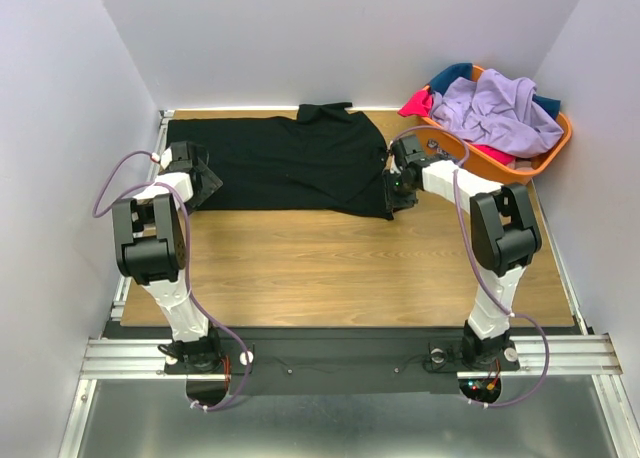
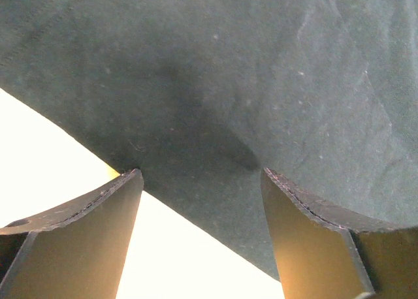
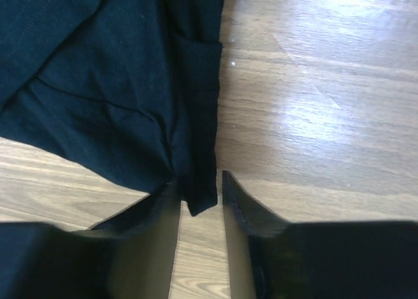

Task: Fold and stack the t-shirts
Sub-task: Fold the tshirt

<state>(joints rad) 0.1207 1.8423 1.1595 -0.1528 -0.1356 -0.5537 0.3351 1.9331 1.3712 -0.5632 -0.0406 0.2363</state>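
Note:
The black t-shirt (image 1: 290, 163) lies spread flat across the far half of the wooden table (image 1: 340, 268). My left gripper (image 1: 200, 178) is at its left edge. In the left wrist view this gripper (image 2: 199, 175) stands wide open, with the hem of the dark cloth (image 2: 261, 83) running between the fingers. My right gripper (image 1: 393, 193) is at the shirt's near right corner. In the right wrist view this gripper (image 3: 199, 178) is narrowly open. A corner of the black cloth (image 3: 98, 83) lies in the gap, against the left finger. Logo and label are hidden.
An orange basket (image 1: 555, 148) stands at the back right. It holds a lavender shirt (image 1: 500, 108), a pink-red shirt (image 1: 415, 103) hanging over its rim and a teal shirt (image 1: 450, 75). White walls close in the table on three sides.

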